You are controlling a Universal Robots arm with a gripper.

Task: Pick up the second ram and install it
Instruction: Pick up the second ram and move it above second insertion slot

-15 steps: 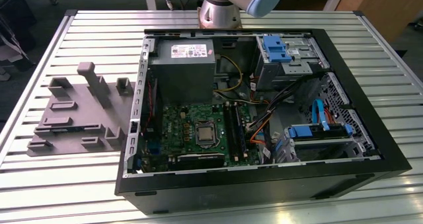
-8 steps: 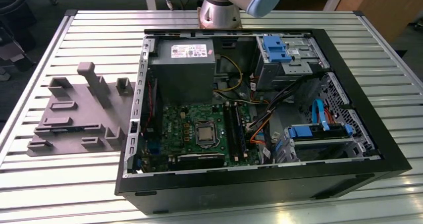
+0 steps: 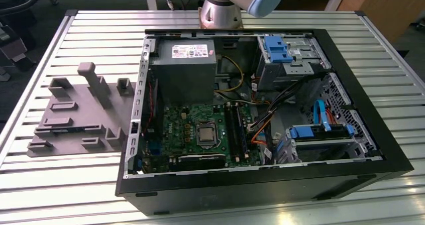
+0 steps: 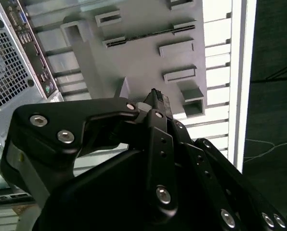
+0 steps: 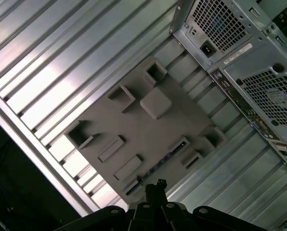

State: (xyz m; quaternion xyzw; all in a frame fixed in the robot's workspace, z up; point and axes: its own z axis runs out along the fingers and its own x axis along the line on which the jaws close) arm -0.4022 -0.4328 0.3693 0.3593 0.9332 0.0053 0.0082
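I judge this the approach step. My claw (image 5: 156,186) hangs pinched together and empty, well above the grey tray (image 5: 134,120). The second ram (image 5: 159,162) lies slotted there, beneath my tips. Gripping it calls for parted jaws squared across its thin edge.

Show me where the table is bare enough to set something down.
Bare slats lie in front of the grey tray and behind it, in the exterior view. The computer case is crowded with cables and drive cages; the tray carries raised blocks.
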